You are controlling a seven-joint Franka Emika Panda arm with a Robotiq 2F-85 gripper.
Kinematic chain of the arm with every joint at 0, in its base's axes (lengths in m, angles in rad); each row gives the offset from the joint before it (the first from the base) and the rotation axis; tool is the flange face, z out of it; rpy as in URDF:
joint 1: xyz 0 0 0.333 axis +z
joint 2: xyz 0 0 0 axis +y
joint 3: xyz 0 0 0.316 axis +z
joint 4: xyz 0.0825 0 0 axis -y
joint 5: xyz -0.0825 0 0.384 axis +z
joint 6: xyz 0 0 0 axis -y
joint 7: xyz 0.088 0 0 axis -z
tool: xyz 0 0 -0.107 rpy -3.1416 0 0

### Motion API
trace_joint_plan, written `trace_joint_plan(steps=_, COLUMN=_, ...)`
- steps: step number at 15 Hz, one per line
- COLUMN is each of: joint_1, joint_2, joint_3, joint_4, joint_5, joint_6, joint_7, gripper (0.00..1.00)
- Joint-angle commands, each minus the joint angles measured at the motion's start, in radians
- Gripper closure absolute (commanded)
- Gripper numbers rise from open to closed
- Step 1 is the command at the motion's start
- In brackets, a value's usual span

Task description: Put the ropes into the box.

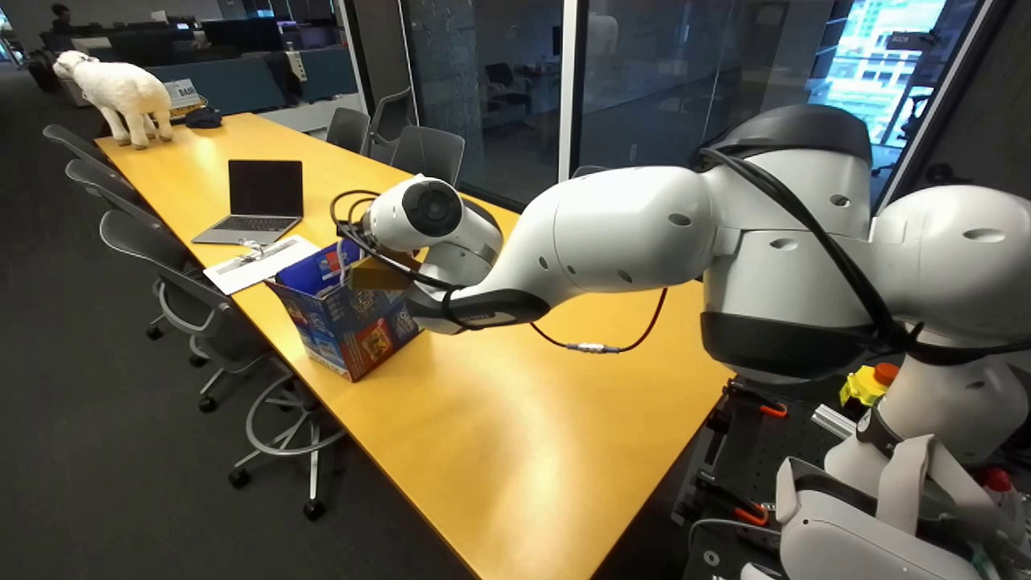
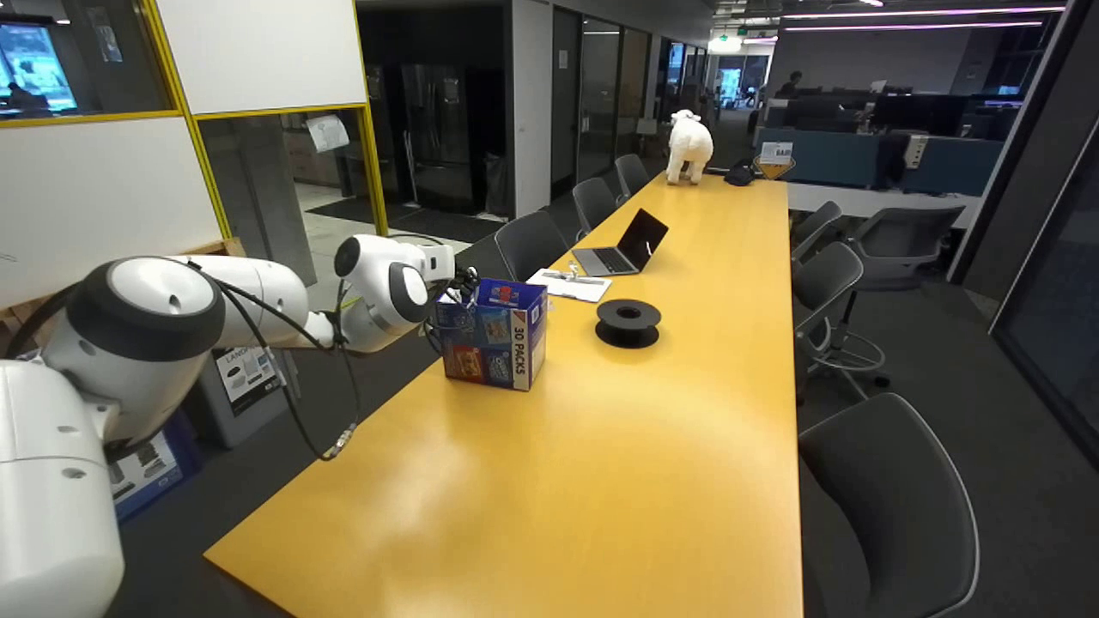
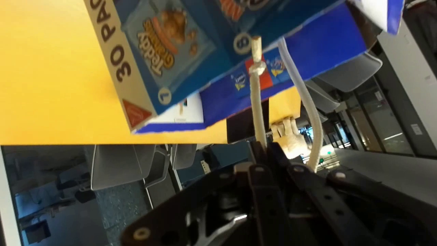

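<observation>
Gripper pinching a pale rope, box below.
From the fingers it hangs lengthwise downward: its knotted end in front of the near wall's outer face, another strand running behind the rim; I'd judge the knot must travel inward.

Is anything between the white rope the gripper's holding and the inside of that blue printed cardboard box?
Partly. In the wrist view, the near wall of the blue printed cardboard box stands between the knotted end of the white rope and the inside. A second strand seems to run behind that wall, with nothing visible blocking it.
</observation>
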Motion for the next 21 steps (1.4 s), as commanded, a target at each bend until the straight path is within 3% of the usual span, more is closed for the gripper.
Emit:
trace_joint_plan(steps=1, joint_1=-0.049, joint_2=0.031, joint_3=0.074, joint_4=0.064, joint_5=0.007, joint_6=-0.002, joint_7=0.026, gripper=0.93)
trace_joint_plan(steps=5, joint_1=-0.079, joint_2=0.051, joint_3=0.117, joint_4=0.1, joint_5=0.0, joint_6=-0.01, joint_7=0.043, gripper=0.93)
trace_joint_plan(steps=13, joint_1=-0.12, joint_2=0.068, joint_3=0.11, joint_4=0.199, joint_5=-0.011, joint_6=-0.054, joint_7=0.106, gripper=0.94)
trace_joint_plan(steps=21, joint_1=-0.195, joint_2=0.181, joint_3=0.088, joint_4=0.423, joint_5=0.006, joint_6=-0.155, joint_7=0.189, gripper=0.93)
